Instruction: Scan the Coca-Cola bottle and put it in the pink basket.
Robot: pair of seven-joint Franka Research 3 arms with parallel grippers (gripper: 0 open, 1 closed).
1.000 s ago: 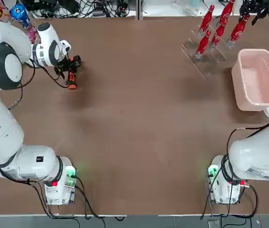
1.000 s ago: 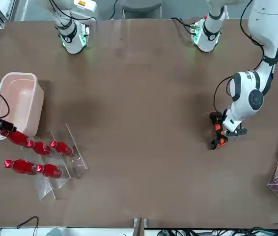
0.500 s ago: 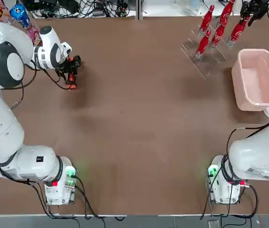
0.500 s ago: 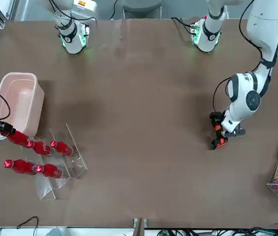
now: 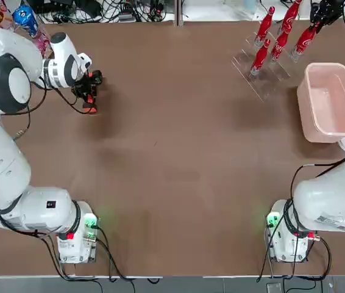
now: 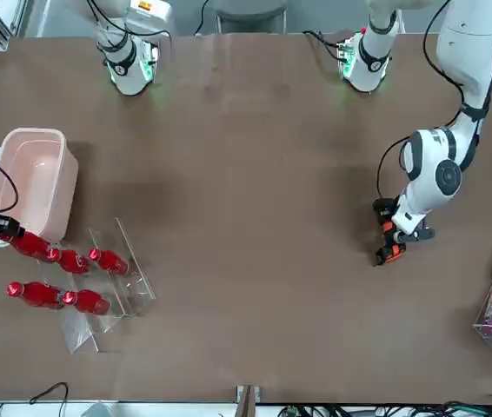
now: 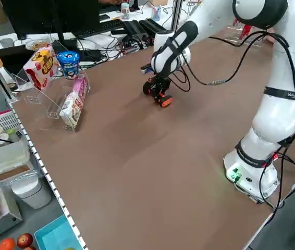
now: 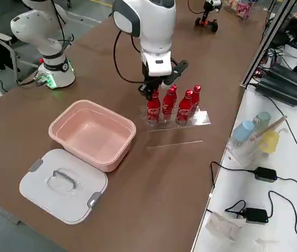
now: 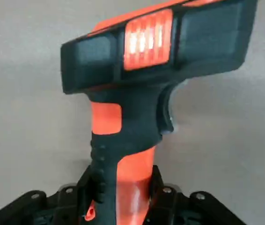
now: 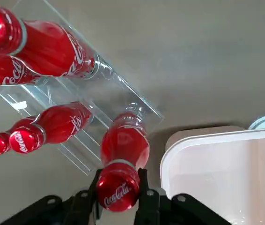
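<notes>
A: Where is the Coca-Cola bottle (image 10: 123,154) relative to the right gripper (image 10: 118,190)?
B: Right between its fingers. They pinch the bottle's neck just under the red cap, and the bottle stands upright in the clear rack (image 5: 264,67) with four other bottles (image 8: 182,105).
A: And the pink basket (image 5: 330,101)?
B: Just beside the rack, on the robot's right, a white lid (image 8: 64,184) lying next to it.
A: The left gripper (image 6: 394,233)?
B: Across the table, clamped on the handle of the orange-and-black scanner (image 9: 142,89), which is held above the brown table (image 5: 178,159).
</notes>
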